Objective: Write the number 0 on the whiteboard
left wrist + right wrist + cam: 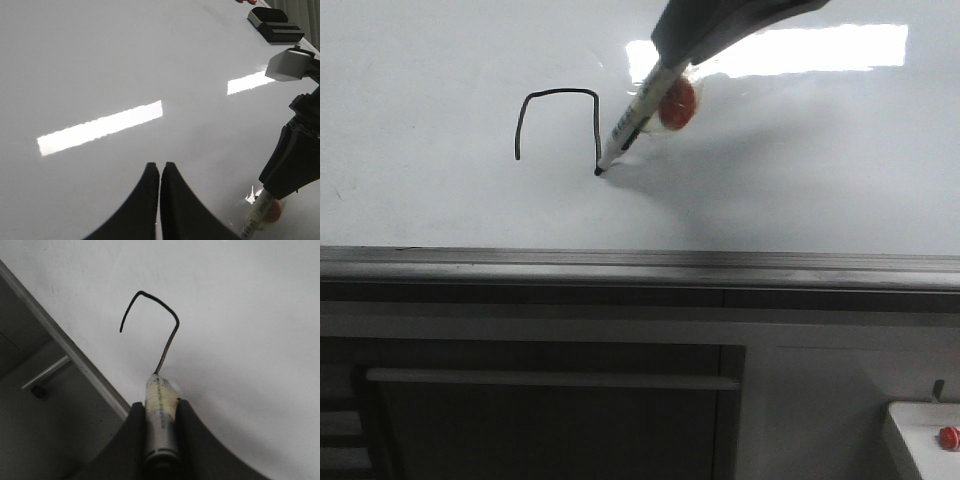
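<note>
I am working over the whiteboard [440, 200], which is lying flat under both arms with a grey rail [640, 268] along its near edge; the right gripper [161, 412] is pinching the marker [638, 120] between its two fingers, and the marker is leaning with its tip touching the board; the left gripper [160, 172] is hanging idle beside the right arm with its fingers pressed together on nothing.

The number 0 [558, 122] is only partly drawn, I judge; the stroke is running up from a loose end, across the top and down to the marker tip, so three sides are standing and the bottom is open; the tip is sitting at the lower corner of the loop, and the loose end is lying across from it, on the far side of the gap.

Next I am expecting to drag the tip sideways, away from the gripper's side, toward that loose end, keeping light contact so the line is not breaking.
</note>
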You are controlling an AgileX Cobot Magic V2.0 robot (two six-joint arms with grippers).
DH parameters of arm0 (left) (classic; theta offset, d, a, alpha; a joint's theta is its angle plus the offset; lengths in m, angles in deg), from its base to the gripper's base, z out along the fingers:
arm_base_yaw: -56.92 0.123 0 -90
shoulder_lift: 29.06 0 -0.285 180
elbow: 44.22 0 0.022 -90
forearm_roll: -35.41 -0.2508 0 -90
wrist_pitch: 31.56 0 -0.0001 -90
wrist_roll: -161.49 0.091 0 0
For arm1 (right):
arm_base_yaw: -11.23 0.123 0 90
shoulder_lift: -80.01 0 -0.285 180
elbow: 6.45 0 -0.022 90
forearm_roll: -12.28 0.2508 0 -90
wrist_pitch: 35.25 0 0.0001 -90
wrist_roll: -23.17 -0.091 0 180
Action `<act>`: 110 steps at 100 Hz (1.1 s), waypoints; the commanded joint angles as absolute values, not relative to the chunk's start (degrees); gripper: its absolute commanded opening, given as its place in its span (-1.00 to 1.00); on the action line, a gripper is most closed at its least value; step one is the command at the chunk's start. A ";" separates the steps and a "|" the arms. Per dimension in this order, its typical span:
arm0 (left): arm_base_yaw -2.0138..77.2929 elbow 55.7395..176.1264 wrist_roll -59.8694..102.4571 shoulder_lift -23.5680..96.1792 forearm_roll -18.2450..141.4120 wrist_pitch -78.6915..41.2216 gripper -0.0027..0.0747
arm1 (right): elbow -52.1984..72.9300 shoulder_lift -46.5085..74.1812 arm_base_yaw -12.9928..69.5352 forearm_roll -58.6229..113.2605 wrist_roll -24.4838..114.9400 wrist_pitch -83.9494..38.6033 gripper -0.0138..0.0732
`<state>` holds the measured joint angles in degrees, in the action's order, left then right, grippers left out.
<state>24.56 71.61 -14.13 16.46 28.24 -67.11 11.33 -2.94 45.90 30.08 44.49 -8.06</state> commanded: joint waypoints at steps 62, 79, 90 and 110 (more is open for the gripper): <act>24.17 72.89 -14.17 16.38 29.08 -70.92 -0.98 | 2.22 -7.26 50.57 28.36 44.78 -17.16 -0.84; 24.17 72.89 -14.17 16.38 29.08 -70.92 -0.98 | 0.50 -7.61 50.57 28.26 44.78 -16.51 -0.84; 24.17 72.89 -14.17 16.38 28.86 -70.92 -0.98 | 0.37 -7.22 50.80 28.26 44.78 -15.95 -0.84; 24.17 72.89 -14.67 16.38 19.83 -69.68 -0.97 | 0.37 -4.20 54.30 28.14 45.84 -10.76 -0.84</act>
<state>24.56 71.61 -14.01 16.46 24.02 -66.98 2.52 -7.66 52.82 28.21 44.89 -10.28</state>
